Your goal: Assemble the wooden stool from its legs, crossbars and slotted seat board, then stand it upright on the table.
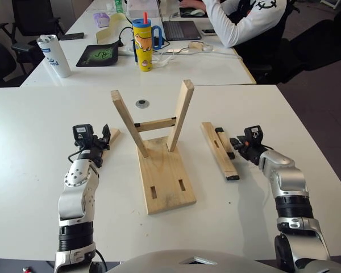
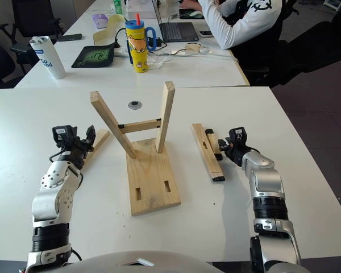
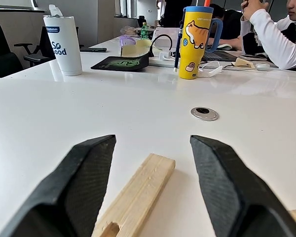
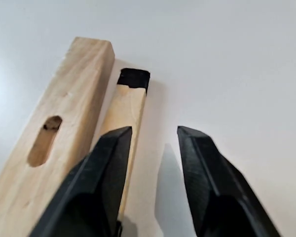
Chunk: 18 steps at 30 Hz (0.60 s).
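Jaws released on both: left gripper hovers above a loose leg tip left of the seat board, right gripper just beside a second leg and crossbar on the right. Seat board lies flat mid-bench, leg frame standing in its far slots.

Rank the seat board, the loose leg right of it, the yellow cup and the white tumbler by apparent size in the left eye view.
1. seat board
2. loose leg
3. yellow cup and white tumbler: they look alike, and both stand farther back, so I leave them unranked.
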Available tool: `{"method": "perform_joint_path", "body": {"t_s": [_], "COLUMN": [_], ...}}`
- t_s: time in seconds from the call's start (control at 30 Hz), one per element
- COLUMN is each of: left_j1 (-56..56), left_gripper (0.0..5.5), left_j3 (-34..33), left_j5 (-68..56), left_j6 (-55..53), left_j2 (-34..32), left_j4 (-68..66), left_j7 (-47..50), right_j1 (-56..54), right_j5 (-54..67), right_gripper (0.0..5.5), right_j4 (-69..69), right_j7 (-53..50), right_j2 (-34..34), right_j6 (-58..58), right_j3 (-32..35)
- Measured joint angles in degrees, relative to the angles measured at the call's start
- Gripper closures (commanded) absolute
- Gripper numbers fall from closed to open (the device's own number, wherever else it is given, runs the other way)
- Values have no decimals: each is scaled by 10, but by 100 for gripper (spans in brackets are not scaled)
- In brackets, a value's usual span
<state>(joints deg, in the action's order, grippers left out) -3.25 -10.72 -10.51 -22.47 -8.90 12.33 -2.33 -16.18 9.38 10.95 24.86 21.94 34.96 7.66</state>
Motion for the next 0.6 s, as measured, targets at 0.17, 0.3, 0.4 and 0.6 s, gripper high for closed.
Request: {"method": "perform_joint_path", "body": {"t_s": [0.17, 0.3, 0.4, 0.6], "left_j1": [5, 5, 5, 7], "left_gripper": [352, 405, 458, 503], "left_j3": [12, 16, 18, 20], "left_j5": [8, 18, 22, 26], "left_j6": [20, 38, 51, 77], "left_j2": [18, 30, 42, 70], "left_j4": [-1, -11, -21, -29], "left_j7": [9, 22, 28, 51], "right_j1": [-4, -19, -35, -82], "right_j5": [8, 7, 1, -17], "right_gripper": [264, 264, 264, 309], "right_j4": [-9, 1, 18, 72], "right_j7": [26, 42, 48, 48], "right_j2": [2, 6, 15, 35], "right_j6": [30, 44, 48, 62], "right_j3": [-24, -43, -51, -69]}}
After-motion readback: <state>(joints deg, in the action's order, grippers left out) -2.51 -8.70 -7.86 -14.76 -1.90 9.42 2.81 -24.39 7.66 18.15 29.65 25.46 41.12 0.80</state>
